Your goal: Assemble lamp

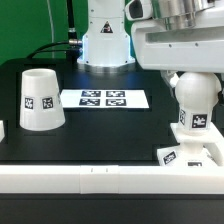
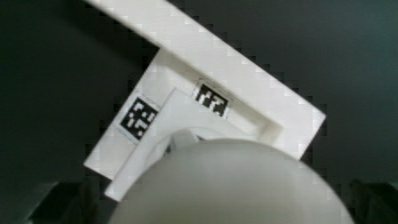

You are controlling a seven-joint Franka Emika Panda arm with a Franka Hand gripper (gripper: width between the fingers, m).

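Right now, ext. view: bulb (image 1: pixel 195 100) stands upright on the flat base (image 1: pixel 187 153) at approx 4 o'clock of the black worktop (image 1: pixel 100 130), tag on its neck facing the cam. The base sits against the white rail (image 1: pixel 80 178) along the worktop's 6 o'clock edge. The arm (image 1: pixel 175 40) hangs over the bulb from 12 o'clock.

Shade (image 1: pixel 42 98) stands wide end down at 9 o'clock, well apart from bulb & base. The marker board (image 1: pixel 103 98) lies flat between shade and bulb, touching neither.

Wrist view: the bulb's round head fills the near field, blurred, w/ two tags on the base showing beyond it. Dark fingers (image 2: pixel 63 202) sit one on each side of the head. Can't tell whether they're clamped on it or just straddling; too blurry at the edges.
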